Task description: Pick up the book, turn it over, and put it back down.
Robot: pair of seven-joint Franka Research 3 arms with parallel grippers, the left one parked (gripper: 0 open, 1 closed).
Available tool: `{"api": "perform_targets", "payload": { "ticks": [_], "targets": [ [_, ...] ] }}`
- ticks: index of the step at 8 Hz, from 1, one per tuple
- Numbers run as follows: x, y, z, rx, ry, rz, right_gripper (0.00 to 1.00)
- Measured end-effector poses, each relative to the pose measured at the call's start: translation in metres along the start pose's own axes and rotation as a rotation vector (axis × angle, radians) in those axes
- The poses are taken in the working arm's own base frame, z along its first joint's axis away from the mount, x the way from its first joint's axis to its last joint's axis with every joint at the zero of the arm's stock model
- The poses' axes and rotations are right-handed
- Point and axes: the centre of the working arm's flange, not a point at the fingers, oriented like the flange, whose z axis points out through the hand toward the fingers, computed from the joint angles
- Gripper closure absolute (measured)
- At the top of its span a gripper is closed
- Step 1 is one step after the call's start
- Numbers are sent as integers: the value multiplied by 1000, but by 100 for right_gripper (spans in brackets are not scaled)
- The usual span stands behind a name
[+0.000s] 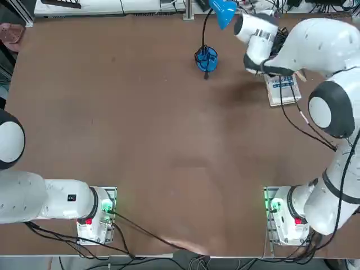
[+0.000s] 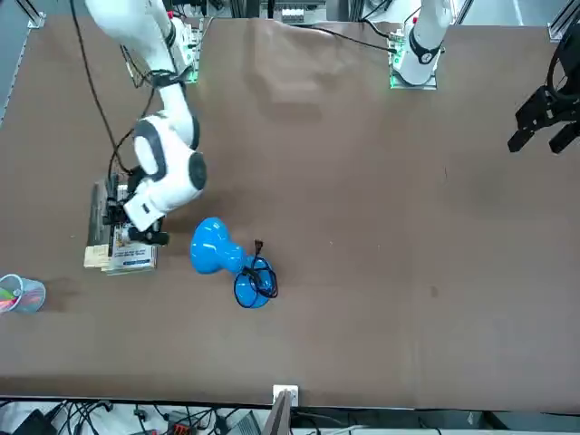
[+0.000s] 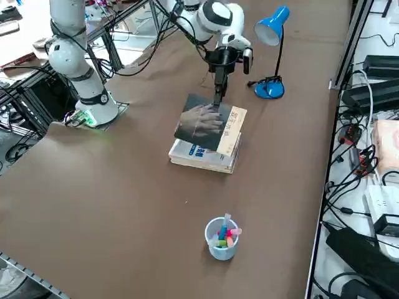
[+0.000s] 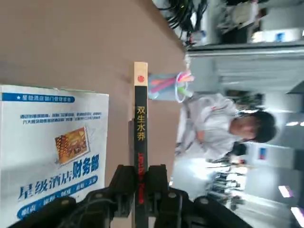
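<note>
Jaws of the right gripper (image 4: pixel 140 190) are closing narrowly on the book (image 3: pixel 209 121), one finger on each cover, with the dark spine running out between them in the wrist view. From the right side view the book is being held tilted, its far edge raised by the gripper and its near edge resting on, or just above, a second, white book (image 3: pixel 201 156) that is lying flat on the tabletop (image 3: pixel 124 205). The grey cover with the pale hand image is facing up toward that camera.

By my reading, the lifting step is under way and the turn-over is not yet done. The next move is calling for a firm pinch, enough height for the lower edge to clear the white book, then a wrist roll so the other cover faces up before setting it down.

Writing: the spine is showing the yellow characters 双生水莽 beneath a small red mark on a tan band, with red lettering lower down that I cannot read. The white book's cover is showing a blue strip with small unreadable text and large blue characters 星级酒店财务部. A blue desk lamp (image 3: pixel 272 37) and a cup of coloured pens (image 3: pixel 222 238) are standing well apart from the books.
</note>
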Motion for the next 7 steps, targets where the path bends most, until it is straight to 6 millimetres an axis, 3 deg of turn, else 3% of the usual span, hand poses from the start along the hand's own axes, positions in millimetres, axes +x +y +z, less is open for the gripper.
{"api": "perform_targets", "payload": {
  "ticks": [2, 5, 7],
  "targets": [
    [-6, -32, 7, -71, 15, -39, 89],
    [-13, -61, 17, -120, -4, -43, 89],
    [-17, -69, 22, -156, -15, -48, 89]
  ]
}}
